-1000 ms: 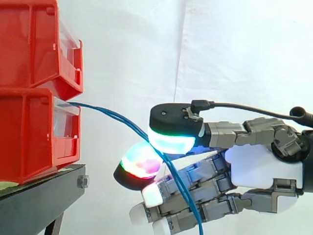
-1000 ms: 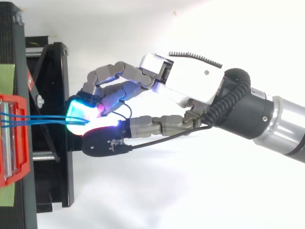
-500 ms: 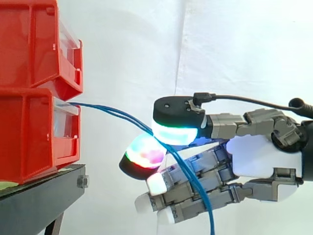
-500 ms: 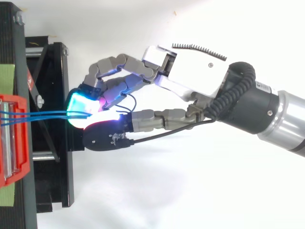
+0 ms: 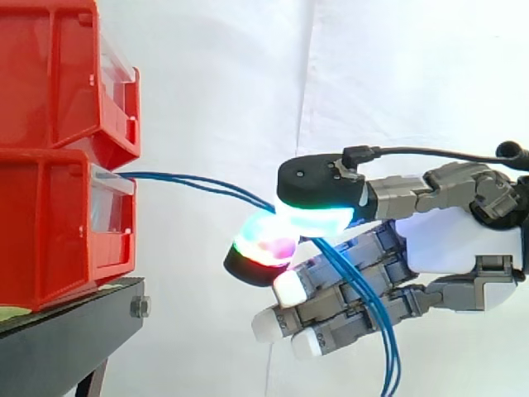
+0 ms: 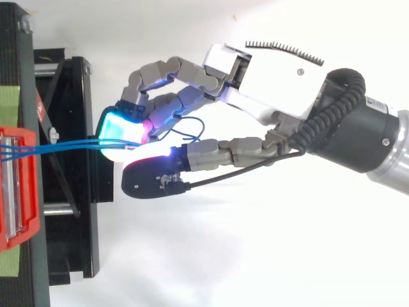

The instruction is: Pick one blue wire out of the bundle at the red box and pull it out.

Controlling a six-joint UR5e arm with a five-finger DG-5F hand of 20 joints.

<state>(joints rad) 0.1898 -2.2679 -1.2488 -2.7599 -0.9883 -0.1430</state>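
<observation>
Hand (image 5: 455, 252) pinches blue wires (image 5: 190, 180) between glowing pads (image 5: 263, 246), well apart from red box (image 5: 58, 223); strands near-straight, likely under pull; more than one caught.

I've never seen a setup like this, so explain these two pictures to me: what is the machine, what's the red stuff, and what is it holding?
It is a robot arm ending in a mechanical hand; the glowing pads are its own fingertips. One picture looks level from the side, the other down from above. Two red bins sit stacked on a black stand before a white curtain. Blue wires come out of the lower bin, and the hand pinches them between two pads; their loose ends hang below it.
</observation>
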